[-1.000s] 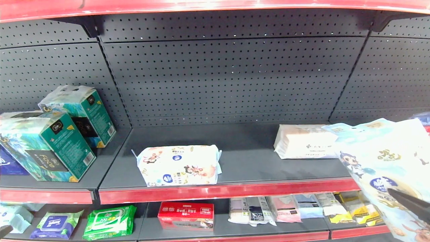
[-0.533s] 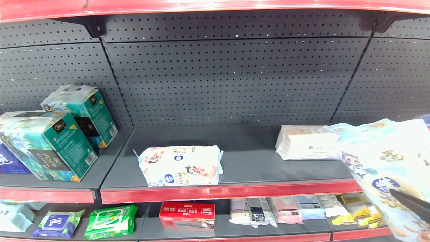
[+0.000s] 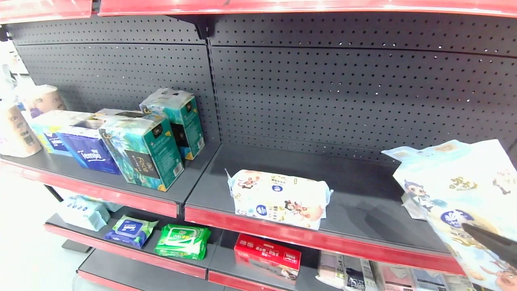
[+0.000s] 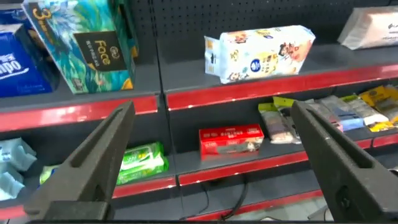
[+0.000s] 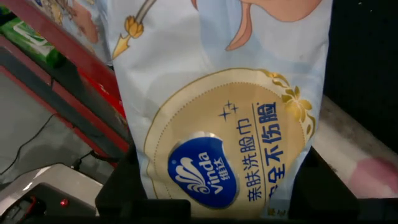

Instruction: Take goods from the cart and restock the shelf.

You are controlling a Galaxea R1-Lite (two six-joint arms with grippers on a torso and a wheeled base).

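Right tool (image 5: 227, 186) clamped on tissue pack (image 3: 464, 190), lower right of frame, at shelf (image 3: 363, 202). Left tool (image 4: 211, 162) spread apart, empty.

Cartoon-print tissue pack (image 3: 464, 190), white w/ blue logo, tilted, in right claw (image 5: 233, 199), prob. before shelf (image 3: 363, 190) edge

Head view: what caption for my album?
Right hand holds a cartoon tissue pack before the shelf, where a matching pack lies.
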